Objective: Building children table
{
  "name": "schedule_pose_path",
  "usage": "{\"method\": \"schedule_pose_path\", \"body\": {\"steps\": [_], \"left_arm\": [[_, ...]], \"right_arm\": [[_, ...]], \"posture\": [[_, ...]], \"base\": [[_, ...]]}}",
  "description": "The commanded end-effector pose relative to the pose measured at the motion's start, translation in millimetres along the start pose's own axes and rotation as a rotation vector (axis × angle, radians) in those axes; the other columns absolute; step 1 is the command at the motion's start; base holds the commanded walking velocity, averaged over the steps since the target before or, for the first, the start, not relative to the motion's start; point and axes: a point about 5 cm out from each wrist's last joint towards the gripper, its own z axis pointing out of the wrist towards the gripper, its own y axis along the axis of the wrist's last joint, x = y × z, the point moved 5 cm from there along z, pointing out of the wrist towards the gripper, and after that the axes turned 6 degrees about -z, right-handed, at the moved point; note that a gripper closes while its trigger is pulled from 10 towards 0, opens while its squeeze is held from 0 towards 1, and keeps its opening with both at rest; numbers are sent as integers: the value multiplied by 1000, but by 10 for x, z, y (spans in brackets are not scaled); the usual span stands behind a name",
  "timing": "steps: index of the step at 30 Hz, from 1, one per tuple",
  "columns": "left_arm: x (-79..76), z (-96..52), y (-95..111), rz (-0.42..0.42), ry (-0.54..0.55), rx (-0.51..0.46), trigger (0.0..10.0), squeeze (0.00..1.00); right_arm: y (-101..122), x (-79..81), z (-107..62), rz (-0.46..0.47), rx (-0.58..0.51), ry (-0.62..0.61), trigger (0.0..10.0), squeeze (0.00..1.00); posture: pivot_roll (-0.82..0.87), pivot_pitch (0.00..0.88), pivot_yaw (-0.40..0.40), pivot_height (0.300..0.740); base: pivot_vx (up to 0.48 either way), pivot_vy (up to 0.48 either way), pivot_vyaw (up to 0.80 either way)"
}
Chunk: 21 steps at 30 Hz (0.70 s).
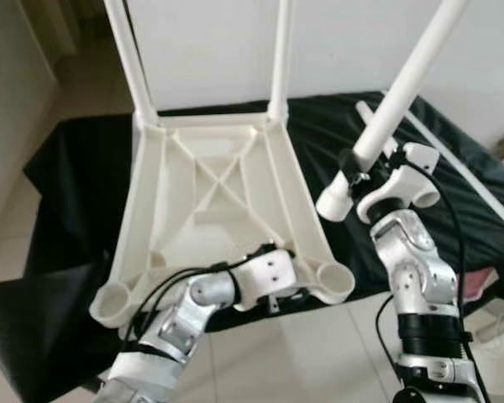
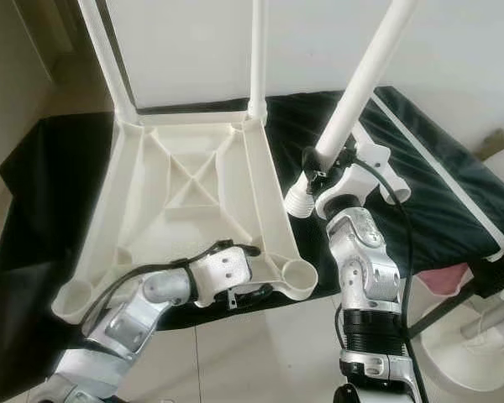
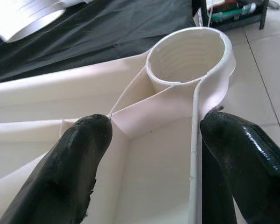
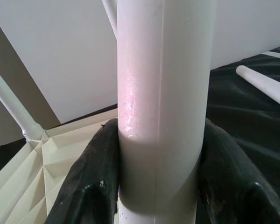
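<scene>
Upside down on a black cloth [image 1: 92, 159]: a white plastic tabletop [image 1: 218, 180], ribbed underside facing up, cross-braced in the middle, round threaded sockets at the corners. Two far corners already fitted with upright white legs [image 1: 279, 59]; two near sockets [image 1: 334, 281] open. Left gripper [image 3: 149, 154] at the near edge of the tabletop, just beside the near right socket, black fingers [image 3: 79, 163] straddling a thin rib and the side wall, pressed against both, clamped on the tabletop. Right gripper [image 4: 161, 163] to the right of the tabletop, above the cloth, closed around a loose table leg [image 1: 403, 84], a smooth, glossy white tube held tilted, threaded end [image 1: 332, 204] pointing down toward the near right corner, apart from the socket. Another white leg [image 4: 266, 86] flat on the cloth behind. Pale tiled floor [image 1: 302, 353] below, white wall behind. No readable writing or labels anywhere.
</scene>
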Motion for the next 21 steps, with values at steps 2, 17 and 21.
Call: {"method": "schedule_pose_path", "body": {"steps": [2,17,21], "left_arm": [[-3,112,-190,-66,115,46,10000,0],[-42,379,-159,-30,102,55,10000,0],[-41,413,-152,-13,115,55,10000,0]], "right_arm": [[70,32,33,-7,-21,7,10000,0],[92,-2,-2,-14,-30,-3,10000,0],[91,-13,-12,-17,-31,-6,10000,0]], "posture": [[-38,45,-34,740],[-65,37,-18,740],[-67,34,-17,740]], "base": [[0,0,0],[0,0,0],[0,0,0]]}}
